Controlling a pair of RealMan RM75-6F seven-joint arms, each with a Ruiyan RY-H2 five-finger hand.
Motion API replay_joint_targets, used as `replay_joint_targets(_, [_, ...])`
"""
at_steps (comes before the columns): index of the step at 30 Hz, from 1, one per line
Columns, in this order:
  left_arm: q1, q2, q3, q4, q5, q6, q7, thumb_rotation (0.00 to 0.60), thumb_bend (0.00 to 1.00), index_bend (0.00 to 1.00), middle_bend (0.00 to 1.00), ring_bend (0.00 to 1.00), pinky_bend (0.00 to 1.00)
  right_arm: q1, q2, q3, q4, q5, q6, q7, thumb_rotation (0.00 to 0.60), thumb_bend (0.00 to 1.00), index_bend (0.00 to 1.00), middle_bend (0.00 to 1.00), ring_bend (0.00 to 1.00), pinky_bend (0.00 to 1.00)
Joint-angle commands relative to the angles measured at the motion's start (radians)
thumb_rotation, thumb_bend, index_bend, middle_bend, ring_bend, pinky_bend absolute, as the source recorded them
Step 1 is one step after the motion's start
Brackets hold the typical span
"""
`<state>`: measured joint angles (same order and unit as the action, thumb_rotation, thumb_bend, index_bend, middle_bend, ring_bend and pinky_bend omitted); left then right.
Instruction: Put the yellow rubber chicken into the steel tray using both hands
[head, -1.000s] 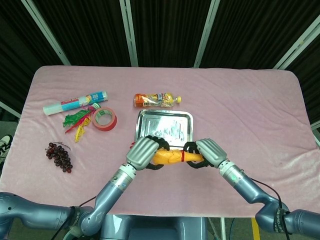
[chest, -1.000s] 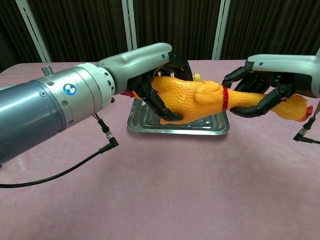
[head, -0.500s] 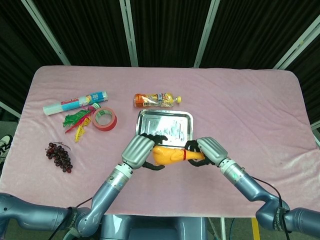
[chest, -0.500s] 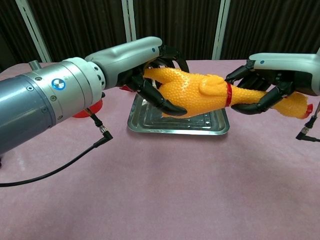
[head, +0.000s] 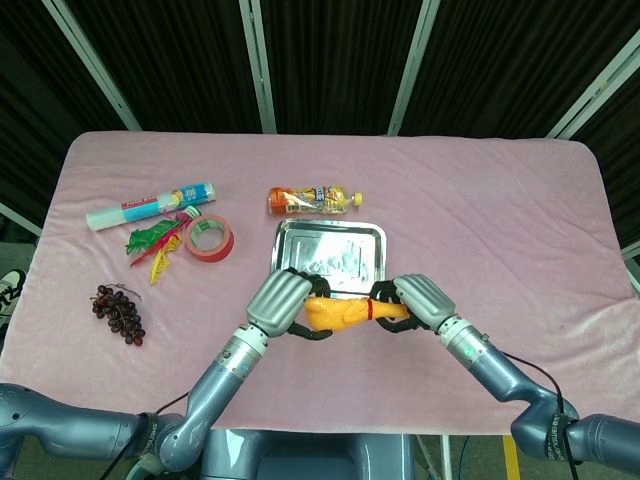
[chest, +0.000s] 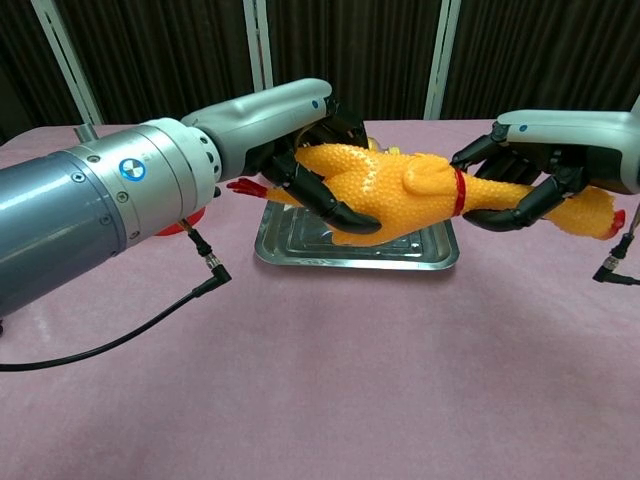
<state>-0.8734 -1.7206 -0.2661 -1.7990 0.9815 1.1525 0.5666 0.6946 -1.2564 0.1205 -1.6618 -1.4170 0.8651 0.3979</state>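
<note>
**Chicken held in both hands, above the near edge of the tray**

Your left hand (head: 280, 303) grips the body end of the chicken (head: 345, 312); in the chest view its dark fingers (chest: 325, 205) wrap under and around the orange bulk, closed on it. Your right hand (head: 420, 302) grips the neck end, just beyond the red collar; its fingers (chest: 520, 210) curl around the narrow neck from above and below, and the head sticks out past them on the far right side. The two hands are near each other, with the chicken's midsection bare between them.

The chicken lies roughly level, stretched from one hand to the other. The chest view shows it clear of the cloth, lifted, with the tray (head: 376, 233) behind and below it. From the head view the chicken crosses the tray's near rim; most of the tray floor lies beyond your hands and shows only reflections. The chicken is not in the tray.

Beyond the tray from your hands lies a bottle (head: 313, 200) on its side. Well off to the left of your left hand are a red tape roll (head: 208, 237), a bundle of yellow and green feathers (head: 155, 245) touching it, a tube (head: 150, 205) lying flat beyond those, and a bunch of dark grapes (head: 120, 312) nearer the table's front. All rest on the pink cloth (head: 500, 220).
</note>
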Motion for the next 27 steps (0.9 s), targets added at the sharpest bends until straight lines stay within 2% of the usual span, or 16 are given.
replay_joint_targets(1, [-0.003,-0.002,0.001,0.005,0.001,-0.002,0.002,0.495,0.52,0.75,0.81,0.70,0.47,0.000,-0.001,0.001,-0.001,0.000,0.001,0.000,0.600,0.66,1.00,0.73,0.76,0.85])
replay_joint_targets(7, [-0.009,-0.013,-0.002,0.021,0.000,0.000,0.000,0.585,0.58,0.85,0.90,0.77,0.49,-0.001,-0.002,0.001,-0.002,0.001,0.004,0.002,0.600,0.66,1.00,0.73,0.76,0.85])
replay_joint_targets(12, [-0.009,-0.024,-0.004,0.034,0.010,0.006,-0.014,0.600,0.60,0.91,0.96,0.81,0.51,-0.001,-0.002,0.002,-0.002,0.001,0.006,0.002,0.600,0.66,1.00,0.73,0.76,0.85])
replay_joint_targets(14, [-0.008,-0.027,-0.005,0.038,0.015,0.008,-0.022,0.600,0.61,0.91,0.95,0.81,0.52,-0.001,-0.003,0.002,-0.002,0.002,0.006,0.003,0.600,0.66,1.00,0.73,0.76,0.85])
replay_joint_targets(17, [-0.007,-0.027,0.000,0.045,0.022,0.008,-0.024,0.600,0.57,0.78,0.85,0.75,0.51,-0.001,-0.004,0.003,0.000,0.003,0.007,0.004,0.600,0.66,1.00,0.73,0.76,0.85])
replay_joint_targets(20, [-0.004,-0.012,0.009,0.035,0.009,0.002,-0.009,0.600,0.41,0.56,0.68,0.63,0.50,-0.002,-0.002,0.004,0.001,0.004,0.008,0.005,0.600,0.66,1.00,0.73,0.76,0.85])
replay_joint_targets(21, [-0.004,-0.008,0.009,0.032,0.006,0.003,-0.004,0.599,0.32,0.50,0.62,0.59,0.50,-0.002,-0.002,0.004,0.002,0.005,0.008,0.006,0.600,0.66,1.00,0.73,0.76,0.85])
replay_joint_targets(24, [0.000,0.000,0.009,0.024,-0.003,0.014,0.011,0.558,0.13,0.35,0.51,0.50,0.49,-0.001,-0.002,0.004,0.003,0.005,0.007,0.006,0.600,0.66,1.00,0.73,0.76,0.85])
replay_joint_targets(27, [0.005,0.002,0.008,0.022,-0.002,0.028,0.013,0.508,0.05,0.25,0.40,0.43,0.46,-0.001,-0.003,0.005,0.006,0.006,0.007,0.007,0.600,0.66,1.00,0.73,0.76,0.85])
